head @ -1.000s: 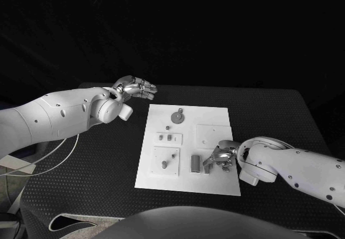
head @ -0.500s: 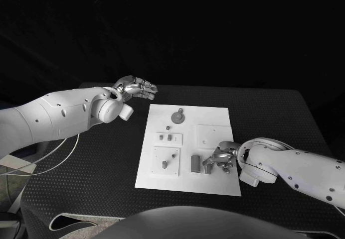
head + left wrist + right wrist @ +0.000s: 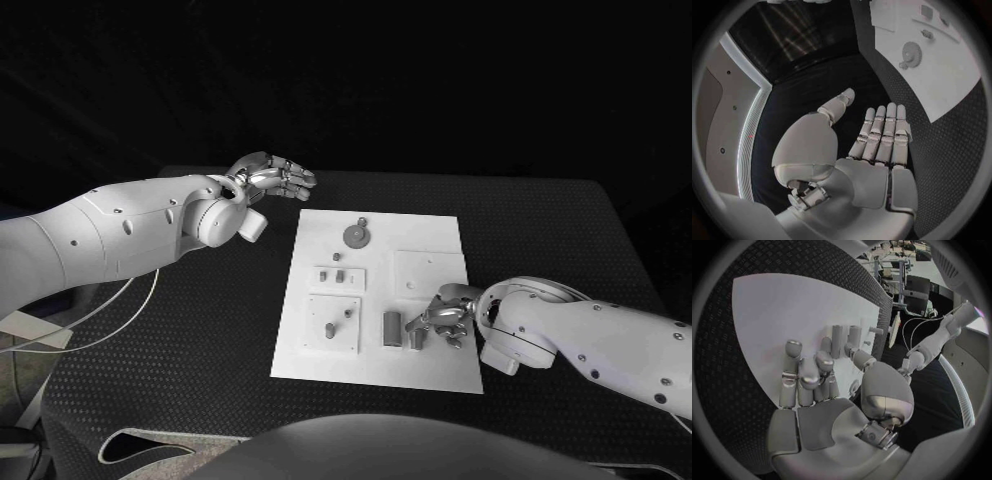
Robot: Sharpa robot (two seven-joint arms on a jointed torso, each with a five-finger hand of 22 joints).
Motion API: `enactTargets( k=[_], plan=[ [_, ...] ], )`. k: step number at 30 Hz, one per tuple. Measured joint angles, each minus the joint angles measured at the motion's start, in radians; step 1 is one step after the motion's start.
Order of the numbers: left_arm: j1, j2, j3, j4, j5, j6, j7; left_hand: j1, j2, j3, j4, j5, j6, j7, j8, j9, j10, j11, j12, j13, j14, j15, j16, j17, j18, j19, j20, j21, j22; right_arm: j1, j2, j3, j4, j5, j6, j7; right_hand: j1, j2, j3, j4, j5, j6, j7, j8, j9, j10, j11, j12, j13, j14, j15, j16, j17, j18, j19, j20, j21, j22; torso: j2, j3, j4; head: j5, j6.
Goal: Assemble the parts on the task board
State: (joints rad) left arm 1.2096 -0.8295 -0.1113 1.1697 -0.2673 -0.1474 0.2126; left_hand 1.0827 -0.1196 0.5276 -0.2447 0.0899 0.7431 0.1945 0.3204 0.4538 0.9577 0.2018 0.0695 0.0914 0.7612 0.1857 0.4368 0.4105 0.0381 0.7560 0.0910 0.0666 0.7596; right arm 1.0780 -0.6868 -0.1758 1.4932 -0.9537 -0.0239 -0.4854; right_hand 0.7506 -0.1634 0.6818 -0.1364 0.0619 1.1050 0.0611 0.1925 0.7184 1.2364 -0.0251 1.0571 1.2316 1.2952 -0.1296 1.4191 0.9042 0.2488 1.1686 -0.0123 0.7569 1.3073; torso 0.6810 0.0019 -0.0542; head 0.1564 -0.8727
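The left hand (image 3: 274, 178) hovers above the table (image 3: 577, 230) just beyond the far left corner of the task board (image 3: 433, 375); in the left wrist view its fingers (image 3: 882, 135) lie straight and side by side, the thumb set apart, with nothing in the palm, and its pose matches the two earlier pictures. On the board, from left to right, stand a raised square plate with a small peg (image 3: 333, 324), a smaller plate with two short pins (image 3: 340, 277), a round gear (image 3: 356, 236) toward the far edge, an upright grey block (image 3: 391, 327), and a bare square plate (image 3: 430, 268). The right hand (image 3: 441, 322) is low over the near right part of the board, its fingers (image 3: 807, 375) curled down around small upright parts (image 3: 420, 338) just right of the grey block; whether they actually pinch a part cannot be told, since the fingertips hide the contact. Over the last second this hand has slid slightly toward the near edge and then settled, with almost no motion in the last half second. The likely reading is that a grasp or seating of one grey part is in hand, and that most of the assembly remains to be done.
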Motion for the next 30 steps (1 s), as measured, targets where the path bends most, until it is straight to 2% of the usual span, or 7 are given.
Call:
enactTargets(
  k=[12, 17, 26, 27, 28, 30],
  plan=[
    [0.000, 0.000, 0.000, -0.001, -0.001, 0.001, -0.001, 0.000, 0.000, 0.000, 0.000, 0.000, 0.000, 0.000, 0.000, 0.000, 0.000, 0.000, 0.000, 0.000, 0.000, 0.000, 0.000, 0.001, 0.000, 0.000, 0.000, 0.000, -0.001, -0.004, -0.016, -0.002, 0.027, 0.000, -0.002, 0.000, 0.000, 0.000, 0.000, 0.006, 0.000, -0.005, 0.004, 0.000, 0.003, 0.000, 0.000, 0.000, 0.003, -0.003, 0.003, 0.000, 0.004, -0.002, 0.004, -0.004, 0.000, 0.000, 0.000, -0.0002, 0.0002, 0.003, 0.000],
    [0.000, 0.000, 0.000, -0.001, -0.001, 0.002, -0.001, 0.000, 0.000, 0.000, 0.000, 0.000, 0.000, 0.000, 0.000, 0.000, 0.000, 0.000, 0.000, 0.000, 0.000, 0.000, 0.000, 0.001, 0.000, -0.004, -0.004, 0.000, -0.001, -0.004, -0.024, -0.001, 0.036, -0.001, -0.003, 0.001, 0.000, 0.000, 0.000, 0.006, 0.000, -0.015, 0.014, -0.001, 0.003, -0.002, 0.002, 0.000, 0.003, -0.003, 0.003, 0.000, 0.005, -0.002, 0.004, -0.004, 0.000, 0.000, 0.000, -0.0002, 0.0002, 0.003, 0.000],
    [0.000, 0.000, 0.000, -0.001, -0.002, 0.002, -0.001, 0.000, 0.000, 0.000, 0.000, 0.000, 0.000, 0.000, 0.000, 0.000, 0.000, 0.000, 0.000, -0.001, 0.000, 0.000, 0.000, 0.002, 0.000, -0.004, -0.004, 0.000, -0.001, -0.004, -0.027, 0.002, 0.041, -0.006, -0.006, 0.002, 0.000, 0.000, 0.003, 0.008, 0.000, -0.015, 0.015, -0.001, 0.002, -0.002, 0.002, 0.000, 0.003, -0.003, 0.004, 0.000, 0.006, -0.002, 0.004, -0.004, 0.000, 0.000, 0.000, -0.0004, -0.0003, 0.001, 0.000],
    [0.000, 0.000, 0.000, -0.001, -0.002, 0.002, -0.001, 0.000, 0.000, 0.000, 0.000, 0.000, 0.000, 0.000, 0.000, -0.001, 0.000, 0.000, 0.000, -0.001, 0.000, 0.000, 0.000, 0.002, 0.000, -0.004, -0.004, 0.000, -0.001, -0.004, -0.027, 0.002, 0.041, -0.007, -0.006, 0.002, 0.003, 0.004, 0.004, 0.006, 0.000, -0.015, 0.015, -0.001, 0.002, -0.002, 0.002, 0.000, 0.004, -0.003, 0.003, 0.000, 0.006, -0.002, 0.004, -0.004, 0.000, 0.000, 0.000, -0.0004, -0.0003, 0.001, 0.000],
    [0.000, 0.000, 0.000, -0.001, -0.002, 0.002, -0.001, 0.000, 0.000, 0.000, 0.000, 0.000, 0.000, 0.000, 0.000, -0.001, 0.000, 0.000, 0.000, -0.001, 0.000, 0.000, 0.000, 0.002, 0.000, -0.004, -0.004, 0.000, -0.001, -0.004, -0.027, 0.003, 0.040, -0.008, -0.006, 0.002, 0.025, 0.025, 0.001, -0.023, 0.000, -0.015, 0.015, -0.001, 0.004, -0.002, 0.002, 0.004, 0.005, -0.002, 0.002, 0.000, 0.008, -0.002, 0.004, -0.004, 0.000, 0.000, 0.000, -0.0004, -0.0002, 0.001, 0.000],
    [0.000, 0.000, 0.000, -0.001, -0.002, 0.002, -0.001, 0.000, 0.000, 0.000, 0.000, 0.000, 0.000, 0.000, 0.000, -0.001, 0.000, 0.000, 0.000, -0.001, 0.000, 0.000, 0.000, 0.002, 0.000, -0.004, -0.004, 0.000, -0.001, -0.004, -0.027, 0.003, 0.040, -0.009, -0.007, 0.003, 0.040, 0.058, -0.007, -0.060, 0.000, -0.015, 0.015, 0.001, 0.007, -0.002, 0.002, 0.005, 0.005, -0.001, 0.001, 0.000, 0.008, -0.002, 0.004, -0.004, 0.000, 0.000, 0.000, -0.0004, -0.0002, 0.001, 0.000]
  ],
)
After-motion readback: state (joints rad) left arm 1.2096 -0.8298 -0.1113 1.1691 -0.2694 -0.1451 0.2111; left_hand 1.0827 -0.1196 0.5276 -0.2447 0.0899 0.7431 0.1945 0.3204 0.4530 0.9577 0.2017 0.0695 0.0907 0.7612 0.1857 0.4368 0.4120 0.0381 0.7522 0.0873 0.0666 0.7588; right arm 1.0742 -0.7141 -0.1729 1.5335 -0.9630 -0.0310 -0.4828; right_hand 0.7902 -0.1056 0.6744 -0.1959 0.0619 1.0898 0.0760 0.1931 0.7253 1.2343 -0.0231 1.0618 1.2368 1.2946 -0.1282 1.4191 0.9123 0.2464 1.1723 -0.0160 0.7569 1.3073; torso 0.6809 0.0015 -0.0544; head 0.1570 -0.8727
